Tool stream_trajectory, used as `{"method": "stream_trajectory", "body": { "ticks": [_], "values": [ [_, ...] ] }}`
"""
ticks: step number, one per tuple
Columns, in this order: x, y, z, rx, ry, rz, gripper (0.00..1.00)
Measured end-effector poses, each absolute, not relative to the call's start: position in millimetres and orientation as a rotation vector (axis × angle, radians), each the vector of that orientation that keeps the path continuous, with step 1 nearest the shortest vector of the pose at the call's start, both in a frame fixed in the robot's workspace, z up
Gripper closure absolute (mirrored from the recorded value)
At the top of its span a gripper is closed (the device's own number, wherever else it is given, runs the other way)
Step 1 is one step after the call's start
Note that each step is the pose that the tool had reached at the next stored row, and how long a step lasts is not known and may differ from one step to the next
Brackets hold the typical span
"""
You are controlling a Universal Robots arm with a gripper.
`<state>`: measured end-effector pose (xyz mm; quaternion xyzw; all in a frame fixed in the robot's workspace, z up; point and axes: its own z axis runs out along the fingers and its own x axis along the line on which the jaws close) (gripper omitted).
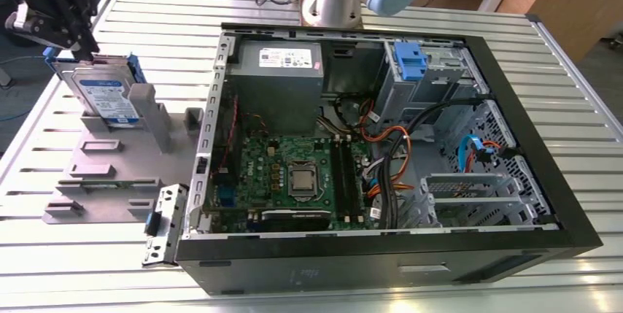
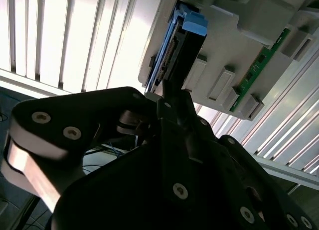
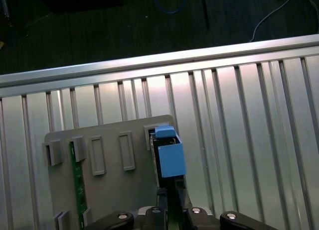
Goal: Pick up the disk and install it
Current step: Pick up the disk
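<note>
One disk (image 1: 102, 94) stands on end in the grey stand (image 1: 107, 182) on the desk (image 1: 584, 109), to the exterior view's left of the open computer case (image 1: 292, 269). Long axis upright, slightly leaned. One claw (image 1: 90, 54) sits directly above, at the disk's top end; both wrist views look along that edge. Pinching or merely straddling it: cannot tell. One stand, one case.

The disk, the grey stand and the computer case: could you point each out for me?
disk (image 1: 105, 95), exterior view, on its white-and-blue label.
grey stand (image 1: 93, 200), exterior view, on its flat base.
computer case (image 1: 370, 263), exterior view, on its black near wall.
</note>
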<state>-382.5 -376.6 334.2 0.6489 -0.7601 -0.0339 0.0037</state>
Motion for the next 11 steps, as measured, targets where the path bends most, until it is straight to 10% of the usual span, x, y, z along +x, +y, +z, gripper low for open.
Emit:
{"method": "stream_trajectory", "body": {
  "ticks": [11],
  "values": [
    [-382.5, -376.6, 334.1, 2.034, -2.382, -0.106, 0.41]
  ]
}}
